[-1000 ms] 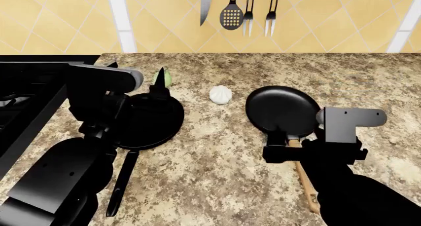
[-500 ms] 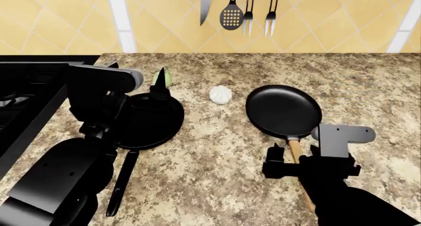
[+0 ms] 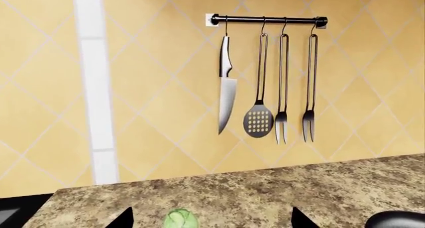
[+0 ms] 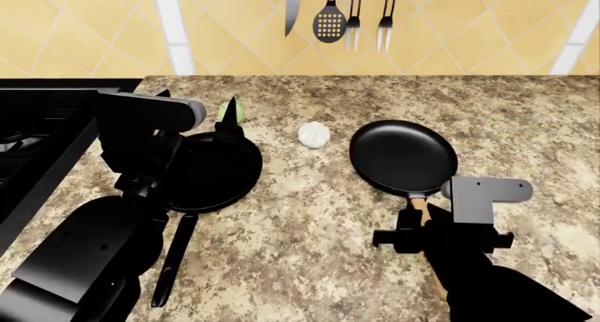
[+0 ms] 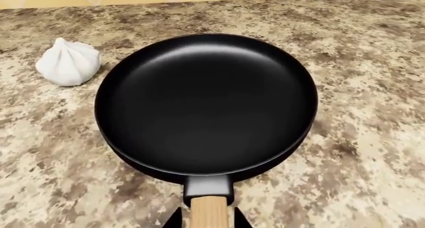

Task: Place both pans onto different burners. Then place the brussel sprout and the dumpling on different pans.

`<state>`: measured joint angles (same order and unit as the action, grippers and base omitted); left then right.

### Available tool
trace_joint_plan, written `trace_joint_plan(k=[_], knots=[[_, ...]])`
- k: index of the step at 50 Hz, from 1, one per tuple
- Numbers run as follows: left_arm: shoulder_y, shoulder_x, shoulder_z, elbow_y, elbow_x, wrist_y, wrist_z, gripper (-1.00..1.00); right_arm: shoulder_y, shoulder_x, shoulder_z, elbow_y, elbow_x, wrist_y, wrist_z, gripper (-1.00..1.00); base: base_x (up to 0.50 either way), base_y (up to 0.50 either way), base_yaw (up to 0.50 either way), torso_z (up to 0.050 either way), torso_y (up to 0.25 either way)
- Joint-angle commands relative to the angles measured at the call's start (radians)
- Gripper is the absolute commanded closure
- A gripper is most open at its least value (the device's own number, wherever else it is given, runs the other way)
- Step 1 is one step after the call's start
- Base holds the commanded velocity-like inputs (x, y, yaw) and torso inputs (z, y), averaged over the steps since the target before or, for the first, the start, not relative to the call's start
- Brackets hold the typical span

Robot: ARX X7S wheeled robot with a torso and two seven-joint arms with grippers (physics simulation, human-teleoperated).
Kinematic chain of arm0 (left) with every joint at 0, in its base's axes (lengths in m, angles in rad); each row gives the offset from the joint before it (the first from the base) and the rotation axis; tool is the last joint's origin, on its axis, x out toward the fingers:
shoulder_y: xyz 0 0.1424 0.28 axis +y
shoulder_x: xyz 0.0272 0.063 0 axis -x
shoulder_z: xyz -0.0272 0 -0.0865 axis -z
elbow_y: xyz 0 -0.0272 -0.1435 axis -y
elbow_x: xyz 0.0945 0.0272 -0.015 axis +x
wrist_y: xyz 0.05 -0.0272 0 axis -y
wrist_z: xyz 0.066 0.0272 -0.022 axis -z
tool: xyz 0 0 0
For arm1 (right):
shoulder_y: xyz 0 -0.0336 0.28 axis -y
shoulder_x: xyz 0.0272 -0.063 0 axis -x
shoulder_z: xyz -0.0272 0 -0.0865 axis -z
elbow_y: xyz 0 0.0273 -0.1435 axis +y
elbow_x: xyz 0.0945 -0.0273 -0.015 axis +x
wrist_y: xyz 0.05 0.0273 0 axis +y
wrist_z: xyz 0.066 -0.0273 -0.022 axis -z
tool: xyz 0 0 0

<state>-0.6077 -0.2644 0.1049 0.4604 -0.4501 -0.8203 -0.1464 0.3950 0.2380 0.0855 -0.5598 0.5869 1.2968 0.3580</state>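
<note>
The pan with the tan wooden handle lies flat on the speckled counter. My right gripper is closed on that handle, its fingertips against either side. The black-handled pan lies at the left, partly under my left arm. My left gripper hangs open above its far rim. The brussel sprout sits just beyond, between the spread fingertips. The white dumpling rests between the pans. The burners lie under the stove's black grates, their rings too dark to make out.
A rail on the yellow tiled wall carries a knife, a slotted spatula and two forks. The stove's edge borders the counter on the left. My left arm's dark links cover the counter's near-left corner.
My right gripper has drawn back from over the pan's near rim, along the wooden handle toward me. Both pans, the dumpling, the sprout and the left arm stay where they were.
</note>
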Motion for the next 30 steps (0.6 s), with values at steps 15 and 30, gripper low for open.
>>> trace_joint_plan(k=[15, 30], knots=[[-0.003, -0.006, 0.002, 0.002, -0.014, 0.001, -0.012, -1.0, -0.052, 0.007, 0.021, 0.005, 0.032, -0.028, -0.041, 1.0, 0.0, 0.0, 0.0, 0.0, 0.0], [-0.005, -0.008, 0.008, -0.007, -0.018, 0.009, -0.016, -1.0, -0.001, 0.033, 0.026, -0.135, 0.056, 0.04, 0.015, 1.0, 0.0, 0.0, 0.0, 0.0, 0.0]])
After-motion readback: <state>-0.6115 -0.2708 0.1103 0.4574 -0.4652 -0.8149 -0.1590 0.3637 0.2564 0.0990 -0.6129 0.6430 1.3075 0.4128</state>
